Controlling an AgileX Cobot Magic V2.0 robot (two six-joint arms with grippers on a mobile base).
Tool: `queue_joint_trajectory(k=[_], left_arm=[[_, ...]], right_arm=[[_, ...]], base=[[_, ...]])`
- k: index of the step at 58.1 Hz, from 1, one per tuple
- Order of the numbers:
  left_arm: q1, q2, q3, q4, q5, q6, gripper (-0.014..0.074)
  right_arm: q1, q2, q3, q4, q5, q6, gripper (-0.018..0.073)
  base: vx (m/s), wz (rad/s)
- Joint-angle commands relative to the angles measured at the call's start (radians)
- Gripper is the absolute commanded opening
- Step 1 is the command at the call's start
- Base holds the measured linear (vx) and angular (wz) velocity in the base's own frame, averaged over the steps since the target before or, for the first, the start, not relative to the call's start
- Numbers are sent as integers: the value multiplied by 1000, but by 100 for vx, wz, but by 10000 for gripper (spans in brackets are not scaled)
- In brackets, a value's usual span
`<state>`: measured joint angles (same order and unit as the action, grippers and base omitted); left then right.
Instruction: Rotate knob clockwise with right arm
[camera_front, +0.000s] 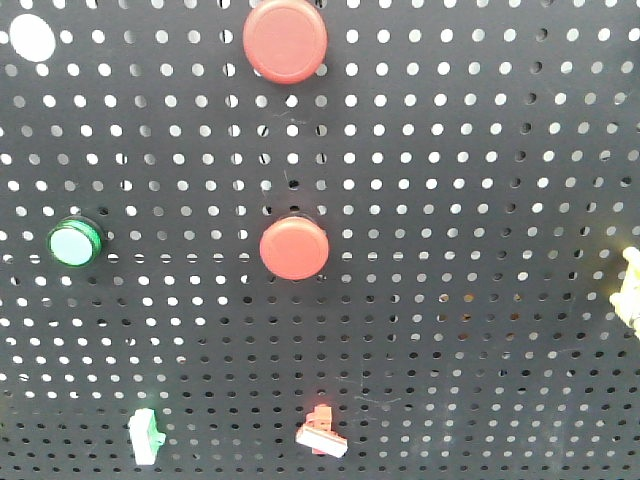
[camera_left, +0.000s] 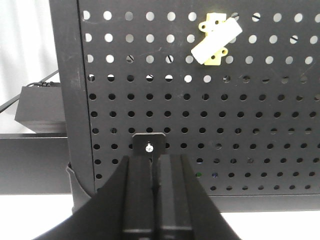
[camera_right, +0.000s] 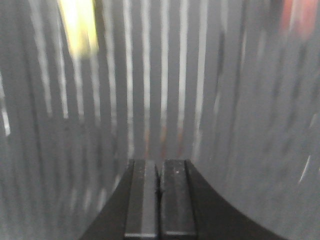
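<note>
Fingers (camera_right: 144, 200) of right hand (camera_right: 160, 165) pressed flush together — empty.

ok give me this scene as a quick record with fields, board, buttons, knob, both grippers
board: black pegboard, upright
red: large red button top centre, smaller red button below it
green: green button at left
bottom row: green-and-white part, red-and-white part
knob: white handle on yellow base, tilted
left gripper: shut, empty, facing the board below the knob
right gripper: shut, empty, view blurred, yellow smear upper left
</note>
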<state>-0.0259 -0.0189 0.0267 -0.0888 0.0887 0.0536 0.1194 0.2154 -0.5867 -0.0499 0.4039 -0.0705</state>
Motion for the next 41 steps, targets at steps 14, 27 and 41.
queue_joint_trajectory(k=[14,27,41], left_arm=[[2,0,13,-3,-79,-2,-6],[2,0,13,-3,-79,-2,-6],[2,0,13,-3,-79,-2,-6]], right_arm=[[-2,461,-736,4,231,-125,-9],[-2,567,-906,134,254,-77,-9],[7,580,-903,196,271,-600,-9]], base=[[0,0],[0,0],[0,0]])
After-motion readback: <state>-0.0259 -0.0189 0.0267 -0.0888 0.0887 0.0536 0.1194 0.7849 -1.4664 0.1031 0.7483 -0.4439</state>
